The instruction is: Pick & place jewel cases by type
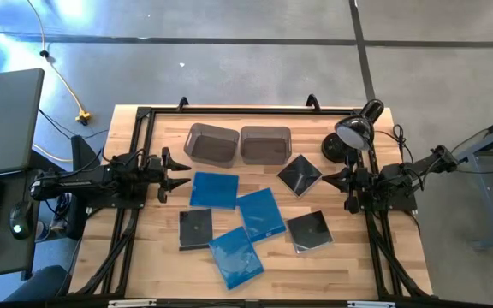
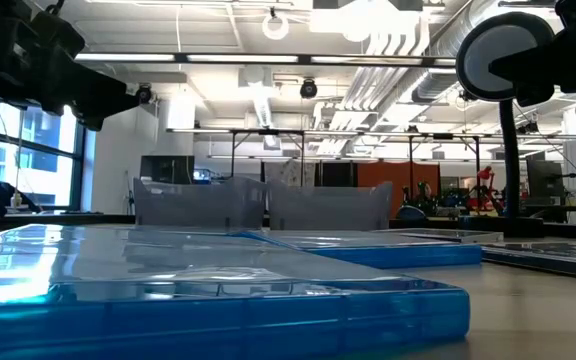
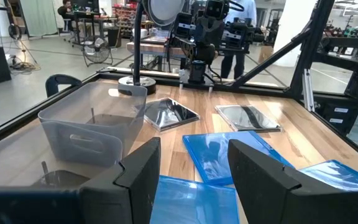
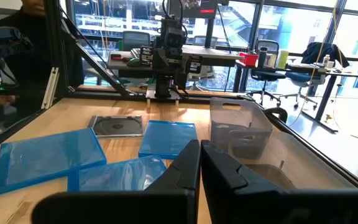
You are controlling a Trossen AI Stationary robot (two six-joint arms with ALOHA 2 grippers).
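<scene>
Six jewel cases lie flat on the wooden table. Three are blue [image 1: 214, 189], [image 1: 261, 213], [image 1: 236, 257]. The three black ones [image 1: 195, 228], [image 1: 299, 175], [image 1: 308, 232] sit around them. My left gripper [image 1: 176, 174] hovers open at the table's left side, just left of the upper blue case and touching nothing; its fingers [image 3: 143, 171] stand partly apart. My right gripper [image 1: 330, 180] hovers shut at the table's right side, beside the tilted black case; its fingers [image 4: 188, 165] lie together.
Two translucent grey bins [image 1: 211, 144], [image 1: 265, 144] stand side by side near the far edge. A black desk lamp [image 1: 358, 133] stands at the far right corner, close to my right arm. A person [image 4: 17, 43] stands beyond the table's near edge. Bare wood shows along the near edge.
</scene>
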